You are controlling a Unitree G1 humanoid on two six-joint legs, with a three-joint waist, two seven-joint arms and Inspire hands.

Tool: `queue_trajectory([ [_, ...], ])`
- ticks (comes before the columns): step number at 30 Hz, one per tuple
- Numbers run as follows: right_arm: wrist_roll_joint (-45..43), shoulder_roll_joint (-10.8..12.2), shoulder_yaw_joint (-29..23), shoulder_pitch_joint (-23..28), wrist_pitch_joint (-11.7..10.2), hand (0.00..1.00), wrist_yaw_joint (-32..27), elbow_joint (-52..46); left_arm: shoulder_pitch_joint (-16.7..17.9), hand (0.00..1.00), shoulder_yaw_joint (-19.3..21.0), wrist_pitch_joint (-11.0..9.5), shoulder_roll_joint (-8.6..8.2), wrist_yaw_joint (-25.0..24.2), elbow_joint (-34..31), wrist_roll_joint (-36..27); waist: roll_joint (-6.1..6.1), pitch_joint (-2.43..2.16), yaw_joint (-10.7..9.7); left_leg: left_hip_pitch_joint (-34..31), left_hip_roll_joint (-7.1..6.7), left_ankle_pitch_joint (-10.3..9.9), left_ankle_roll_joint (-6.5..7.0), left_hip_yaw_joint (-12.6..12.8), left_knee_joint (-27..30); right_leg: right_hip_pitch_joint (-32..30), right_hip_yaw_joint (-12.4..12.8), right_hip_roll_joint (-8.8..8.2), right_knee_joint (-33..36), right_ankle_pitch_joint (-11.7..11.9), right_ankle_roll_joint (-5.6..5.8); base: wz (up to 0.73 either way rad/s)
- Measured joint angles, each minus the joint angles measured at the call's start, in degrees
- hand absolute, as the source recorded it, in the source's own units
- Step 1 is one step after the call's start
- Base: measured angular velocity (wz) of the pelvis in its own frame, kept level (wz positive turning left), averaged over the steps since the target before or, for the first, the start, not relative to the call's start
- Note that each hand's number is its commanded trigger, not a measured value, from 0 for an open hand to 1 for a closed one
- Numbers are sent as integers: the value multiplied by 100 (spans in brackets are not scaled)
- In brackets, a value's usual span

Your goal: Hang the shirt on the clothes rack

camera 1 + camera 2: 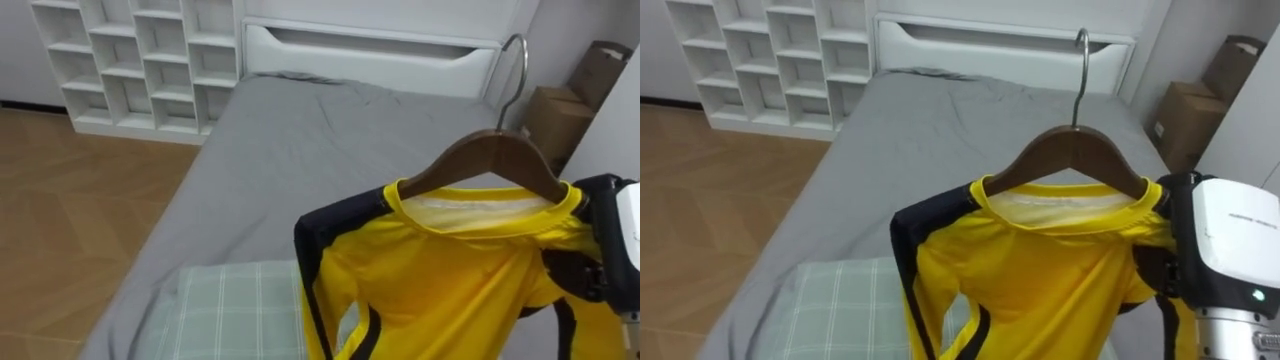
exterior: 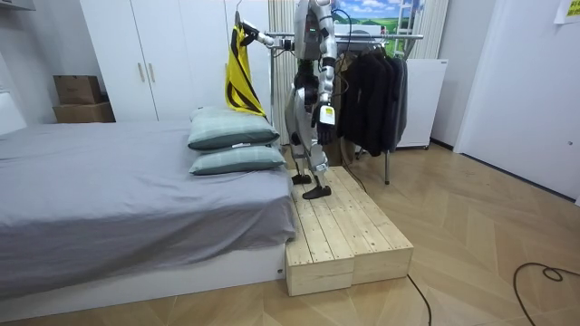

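A yellow shirt [image 1: 440, 285] with dark trim hangs on a brown wooden hanger [image 1: 497, 155] whose metal hook [image 1: 513, 70] points up. My right hand [image 1: 590, 270] comes in from the right, and its dark fingers are curled round the hanger's right shoulder and the shirt there. The shirt is held up over the bed's near end. In the room view I stand on a wooden platform [image 2: 340, 231] beside the bed, my arm stretched toward that view's left with the yellow shirt [image 2: 240, 77] raised high. My left hand [image 2: 323, 109] hangs at my side.
Below lies a grey bed [image 1: 300, 150] with a green checked pillow [image 1: 230, 310] under the shirt. White cubby shelves [image 1: 140, 60] stand far left, cardboard boxes [image 1: 560, 115] far right. A rack of dark clothes [image 2: 372, 86] stands behind me.
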Motion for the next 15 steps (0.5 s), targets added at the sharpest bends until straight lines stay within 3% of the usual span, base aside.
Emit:
queue_trajectory([
  [3,-27,16,0,0,1,100,60,2,-63,0,-35,1,-2,0,-71,123,-21,16,-14,-27,-3,0,0,-13,3,-23,-7,-4,-3,0,0,0],
  [15,-26,35,0,2,52,100,357,1,-142,0,-241,70,-45,-5,-215,308,-51,1,-20,-123,-2,-1,1,-7,0,-125,-12,-1,2,-1,0,0],
])
